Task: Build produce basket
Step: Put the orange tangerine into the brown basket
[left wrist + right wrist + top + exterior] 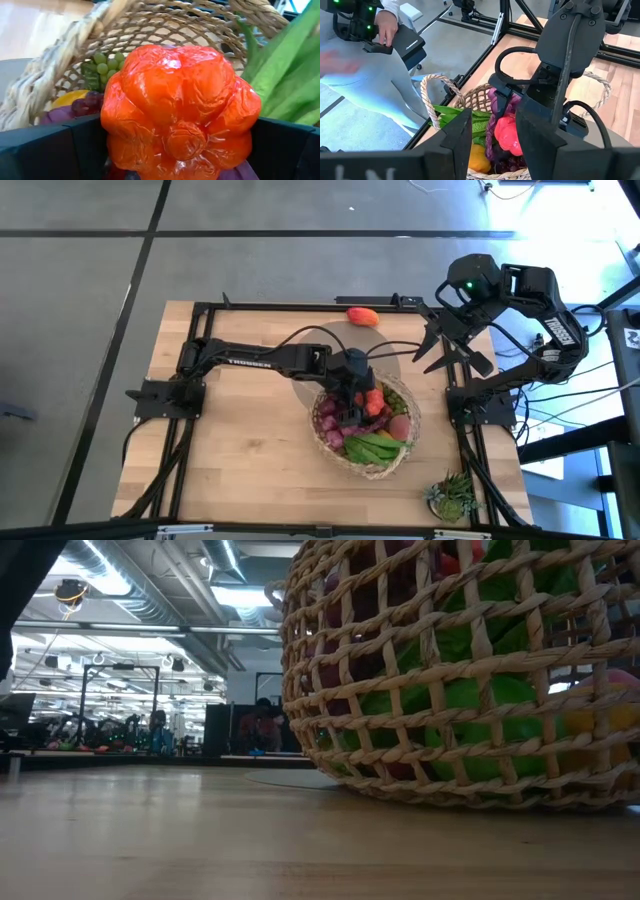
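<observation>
Grey concrete floor surrounds the pale wooden table (240, 470), and the low view looks level across that table into a long workshop where people sit at distant benches.

Going left to right in the high view, the left arm reaches from its mount at about 9 o'clock toward the table's middle, and the left gripper (356, 392) hangs over the basket (330, 442). Its wrist view fills with a red-orange pepper (177, 112) clamped between the two dark fingers, with the wicker wall, green grapes (105, 62) and green leafy stalks (290, 70) just behind it. So the pepper is inside the rim but not yet let go.

The basket sits right of centre, toward 4 o'clock, and is already well filled: purple grapes (330, 416), a green vegetable (372, 446), a pinkish piece (398, 426) and a yellow piece (479, 161) show in it. From table height the weave bulges with green and dark red.

One orange piece (363, 315) lies alone at the far edge, about 12 o'clock from the basket and well apart from it. A spiky potted plant (452, 496) stands at 5 o'clock.

Farthest right, the right gripper (452, 348) waits raised at about 2 o'clock, fingers spread and empty.

My judgement: the task is nearly complete. What is left is to release the pepper and bring in the stray orange piece.
</observation>
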### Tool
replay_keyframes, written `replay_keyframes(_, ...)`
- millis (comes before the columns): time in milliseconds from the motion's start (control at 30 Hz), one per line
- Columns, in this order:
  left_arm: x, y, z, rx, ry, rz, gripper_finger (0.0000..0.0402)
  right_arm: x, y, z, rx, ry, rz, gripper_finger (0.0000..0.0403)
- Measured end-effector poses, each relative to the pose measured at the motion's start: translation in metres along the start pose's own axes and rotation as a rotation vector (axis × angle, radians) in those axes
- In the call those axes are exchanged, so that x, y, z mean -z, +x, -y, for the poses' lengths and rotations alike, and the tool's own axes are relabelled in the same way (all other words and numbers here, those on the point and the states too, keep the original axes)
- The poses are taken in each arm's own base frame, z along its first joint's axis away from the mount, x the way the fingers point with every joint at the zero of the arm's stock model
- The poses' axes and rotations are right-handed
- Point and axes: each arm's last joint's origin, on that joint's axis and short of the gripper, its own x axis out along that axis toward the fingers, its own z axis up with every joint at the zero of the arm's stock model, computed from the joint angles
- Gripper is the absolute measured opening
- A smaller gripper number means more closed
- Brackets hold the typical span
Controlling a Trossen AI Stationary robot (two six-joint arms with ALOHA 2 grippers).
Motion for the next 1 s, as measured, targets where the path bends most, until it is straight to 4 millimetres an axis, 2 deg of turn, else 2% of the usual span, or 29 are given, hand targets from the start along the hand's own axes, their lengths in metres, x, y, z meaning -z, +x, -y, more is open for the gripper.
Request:
replay_keyframes(233,0.000,0.000,-0.002,-0.080,0.000,0.014,0.0353,0.000,0.000,0.000,0.000,0.000,0.000,0.0147)
replay_keyframes(800,-0.001,-0.001,-0.008,-0.102,-0.009,0.018,0.0360,0.000,0.000,0.000,0.000,0.000,0.000,0.0147)
replay_keyframes(1000,-0.002,-0.002,-0.016,-0.150,-0.044,0.018,0.0360,0.000,0.000,0.000,0.000,0.000,-0.001,0.0147)
